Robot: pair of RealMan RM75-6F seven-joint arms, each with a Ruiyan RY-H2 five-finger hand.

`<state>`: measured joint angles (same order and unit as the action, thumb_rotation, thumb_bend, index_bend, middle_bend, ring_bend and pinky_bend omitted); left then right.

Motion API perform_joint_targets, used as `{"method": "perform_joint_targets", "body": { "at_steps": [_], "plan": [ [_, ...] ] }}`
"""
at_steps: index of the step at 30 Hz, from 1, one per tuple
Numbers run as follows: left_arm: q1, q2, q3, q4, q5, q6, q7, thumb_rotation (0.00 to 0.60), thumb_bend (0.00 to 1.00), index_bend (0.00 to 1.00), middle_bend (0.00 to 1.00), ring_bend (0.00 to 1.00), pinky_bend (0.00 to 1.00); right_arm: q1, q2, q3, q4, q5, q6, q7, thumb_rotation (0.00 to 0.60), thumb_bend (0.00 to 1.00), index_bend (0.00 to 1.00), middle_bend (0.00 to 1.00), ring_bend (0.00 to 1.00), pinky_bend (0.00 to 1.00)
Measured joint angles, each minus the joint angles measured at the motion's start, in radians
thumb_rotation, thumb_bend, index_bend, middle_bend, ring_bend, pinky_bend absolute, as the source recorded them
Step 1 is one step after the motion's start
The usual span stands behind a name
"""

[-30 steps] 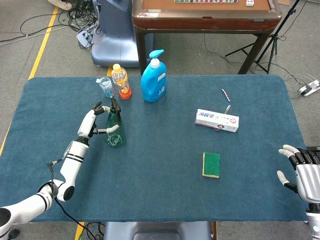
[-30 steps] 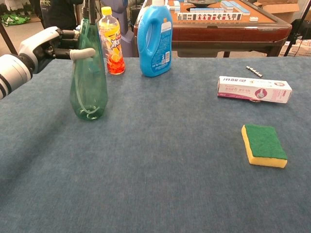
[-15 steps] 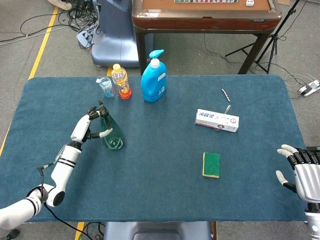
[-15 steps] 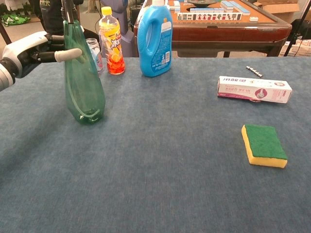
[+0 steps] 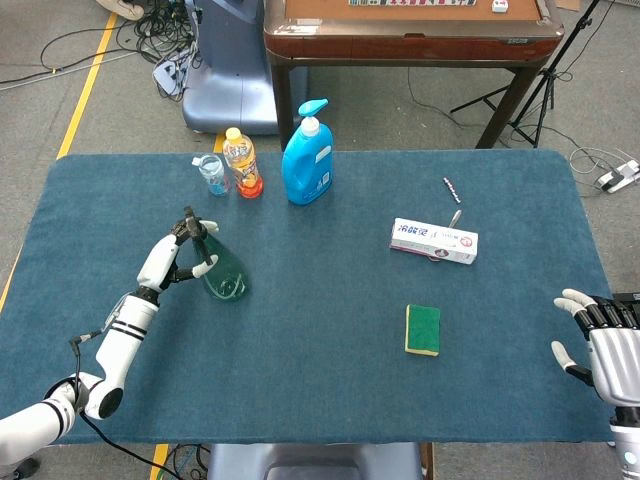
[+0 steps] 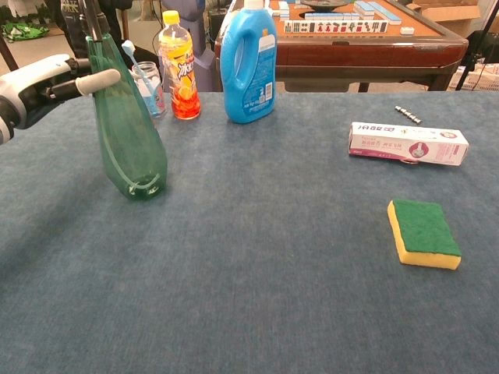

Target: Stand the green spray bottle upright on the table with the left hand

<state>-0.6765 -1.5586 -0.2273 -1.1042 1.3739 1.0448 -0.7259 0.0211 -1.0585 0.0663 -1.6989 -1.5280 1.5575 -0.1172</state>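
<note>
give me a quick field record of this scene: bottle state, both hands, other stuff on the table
green spray bottle: base on the table, body leaning toward the left hand, not upright
left hand: holds the bottle near its neck, fingers around it
right hand: at the table's right edge, fingers apart, holding nothing
back row: small clear jar, orange drink bottle, blue detergent jug
right half: toothpaste box, sponge with green side up
table: blue cloth surface
</note>
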Motion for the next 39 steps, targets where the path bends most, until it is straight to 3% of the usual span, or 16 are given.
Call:
{"method": "perform_joint_targets", "body": {
  "at_steps": [5,24,29,39],
  "plan": [
    [0.004,0.018,0.009,-0.027,0.007,-0.002,0.006,0.203,0.24,0.09,0.17,0.03,0.00,-0.001,0.000,0.000,0.000,-0.002,0.003,0.002,0.600,0.27,0.29,0.24,0.19,0.22],
    [0.021,0.040,0.028,-0.096,0.017,0.014,0.061,0.141,0.24,0.08,0.14,0.01,0.00,-0.006,0.001,-0.002,0.001,-0.012,0.013,0.010,0.600,0.27,0.29,0.24,0.19,0.22],
    [0.025,0.051,0.030,-0.110,0.015,0.013,0.070,0.116,0.24,0.01,0.09,0.00,0.00,-0.009,0.002,-0.003,0.003,-0.013,0.016,0.014,0.600,0.27,0.29,0.24,0.19,0.22],
    [0.040,0.103,0.036,-0.173,0.007,0.007,0.093,0.086,0.24,0.00,0.00,0.00,0.00,-0.009,0.001,-0.003,0.011,-0.017,0.017,0.024,0.600,0.27,0.29,0.24,0.19,0.22]
  ]
}}
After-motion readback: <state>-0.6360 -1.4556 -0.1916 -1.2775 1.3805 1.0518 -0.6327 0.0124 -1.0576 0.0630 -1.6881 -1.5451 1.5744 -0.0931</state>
